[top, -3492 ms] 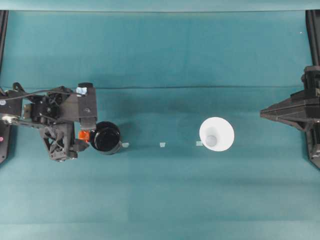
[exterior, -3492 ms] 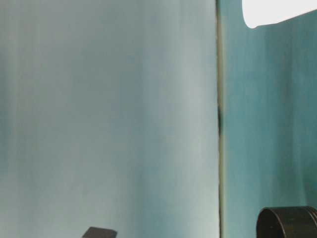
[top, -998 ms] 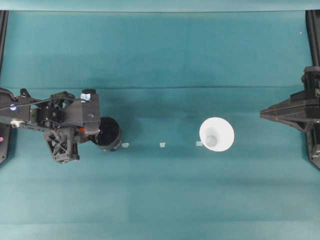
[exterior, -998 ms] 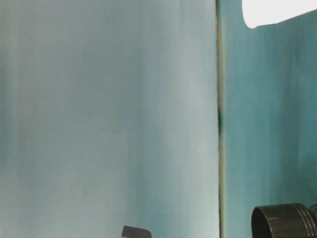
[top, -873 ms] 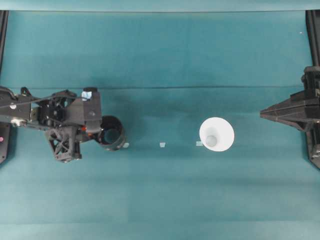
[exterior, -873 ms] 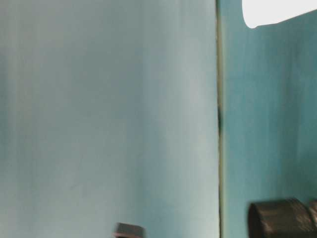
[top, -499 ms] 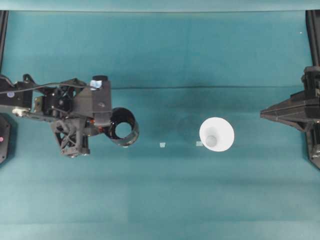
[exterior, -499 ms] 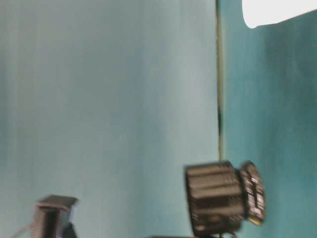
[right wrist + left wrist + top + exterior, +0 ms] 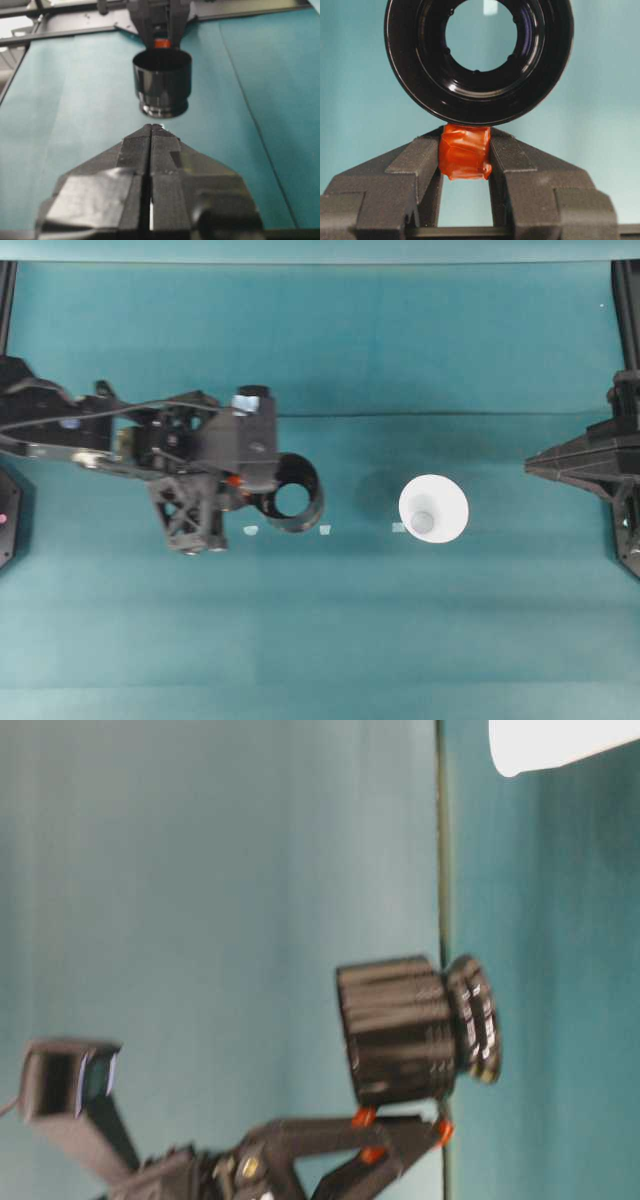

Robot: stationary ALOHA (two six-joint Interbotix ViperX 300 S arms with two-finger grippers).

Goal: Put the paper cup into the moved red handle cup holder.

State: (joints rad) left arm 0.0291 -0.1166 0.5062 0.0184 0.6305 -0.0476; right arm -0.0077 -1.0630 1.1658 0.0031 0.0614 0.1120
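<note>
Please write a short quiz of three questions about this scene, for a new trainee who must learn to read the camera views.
1. True or false: the left tool grips the red handle cup holder by its orange handle tab.
2. Multiple choice: where is the holder? A) standing on the table B) lifted above the table C) inside the paper cup
3. In one word, how do the jaws of the right tool stand?

Key
1. True: the wrist view shows the tab pinched between both fingers.
2. B: the table-level view shows teal background between the holder's base and the table.
3. Shut, holding nothing.
</note>
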